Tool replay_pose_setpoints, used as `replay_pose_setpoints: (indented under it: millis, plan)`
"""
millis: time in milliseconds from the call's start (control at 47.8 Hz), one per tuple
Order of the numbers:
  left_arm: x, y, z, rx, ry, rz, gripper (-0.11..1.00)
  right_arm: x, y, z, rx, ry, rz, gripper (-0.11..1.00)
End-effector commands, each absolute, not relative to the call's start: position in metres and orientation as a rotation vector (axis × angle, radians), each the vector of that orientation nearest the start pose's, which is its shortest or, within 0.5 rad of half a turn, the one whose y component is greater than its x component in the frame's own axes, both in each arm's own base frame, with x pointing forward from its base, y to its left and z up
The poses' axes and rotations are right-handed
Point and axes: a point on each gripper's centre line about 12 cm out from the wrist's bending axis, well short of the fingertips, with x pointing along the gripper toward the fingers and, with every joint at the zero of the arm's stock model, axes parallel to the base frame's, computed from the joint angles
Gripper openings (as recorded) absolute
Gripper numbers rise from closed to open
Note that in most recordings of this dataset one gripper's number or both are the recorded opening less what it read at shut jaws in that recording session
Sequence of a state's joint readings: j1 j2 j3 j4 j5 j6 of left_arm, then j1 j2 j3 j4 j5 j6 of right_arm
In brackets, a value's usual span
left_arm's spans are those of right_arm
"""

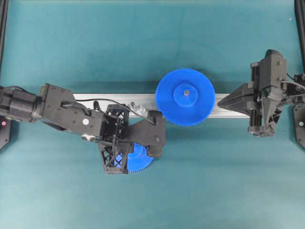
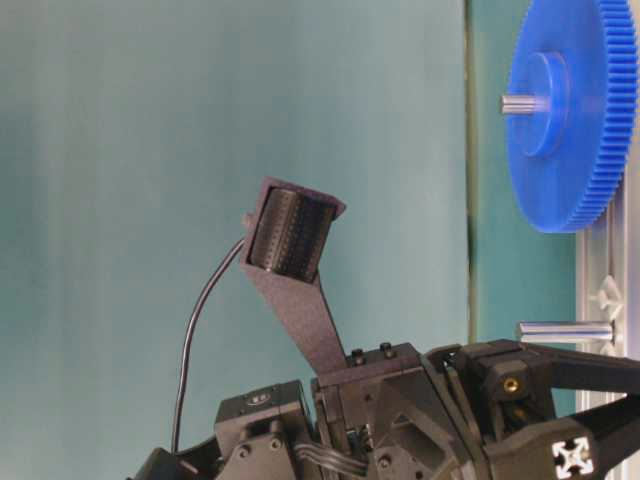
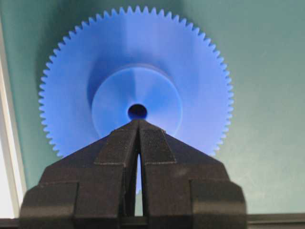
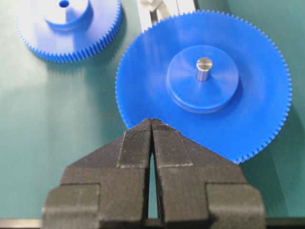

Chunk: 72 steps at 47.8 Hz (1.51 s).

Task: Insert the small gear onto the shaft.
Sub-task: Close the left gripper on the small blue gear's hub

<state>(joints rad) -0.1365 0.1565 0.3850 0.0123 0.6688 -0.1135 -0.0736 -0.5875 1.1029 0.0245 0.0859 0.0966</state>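
With my left pincer (image 3: 138, 125) hanging clenched on nothing, fingertips pressed together right over the hub of the small gear (image 3: 136, 78), the first hazard is plain: I cannot grasp anything until I spread those fingers. If I drop lower like this, the tips strike the hub or jam at its centre hole and shove the gear across the green mat (image 1: 228, 191).

The gear lies flat on that mat, just in front of the aluminium rail (image 1: 95, 98) and partly hidden under my wrist in the overhead view. The shaft (image 2: 565, 331) stands bare on the rail beside the larger gear (image 1: 185, 97), which already sits on its own pin.

That closeness worries me (the teeth of the two gears must mesh as the small one goes down). If I bring it in tilted or off-centre, it may ride up on the big gear's rim or catch on the shaft tip.

My right pincer (image 4: 151, 125) is clenched and empty too, near the larger gear's edge.
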Motion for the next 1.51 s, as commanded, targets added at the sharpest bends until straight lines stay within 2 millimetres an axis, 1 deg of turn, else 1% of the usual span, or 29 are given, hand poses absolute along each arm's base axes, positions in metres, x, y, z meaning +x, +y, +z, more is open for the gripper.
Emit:
replay_pose_setpoints:
  millis: [0,460,900,1193,1256,1319,1381,1423,1486]
  plan:
    - [0.4060,-0.0567,0.1624,-0.001,1.175,-0.058,-0.01,0.2453,-0.0182,0.2031,0.140,0.567,-0.106,0.04]
    - [0.4125,-0.0571,0.1662,-0.004,1.160,-0.058,-0.01,0.2443,-0.0178,0.2013,0.140,0.573,-0.105,0.04]
    - [0.4134,-0.0571,0.1626,-0.001,1.170,-0.057,-0.01,0.2440,-0.0181,0.2009,0.140,0.573,-0.106,0.04]
    - [0.4126,-0.0575,0.1630,0.063,1.166,-0.100,0.00,0.2435,-0.0177,0.2001,0.140,0.578,-0.105,0.04]
    - [0.4127,-0.0575,0.1633,0.063,1.161,-0.100,0.05,0.2435,-0.0177,0.2001,0.140,0.578,-0.105,0.04]
    - [0.4126,-0.0575,0.1630,0.063,1.160,-0.100,0.15,0.2435,-0.0181,0.2001,0.140,0.578,-0.106,0.04]
    - [0.4120,-0.0574,0.1621,0.059,1.162,-0.098,0.30,0.2435,-0.0181,0.2001,0.140,0.578,-0.106,0.04]
    - [0.4116,-0.0573,0.1617,0.058,1.163,-0.097,0.44,0.2435,-0.0177,0.2001,0.140,0.578,-0.105,0.04]
    - [0.4116,-0.0573,0.1617,0.058,1.163,-0.097,0.63,0.2435,-0.0177,0.2001,0.140,0.578,-0.105,0.04]
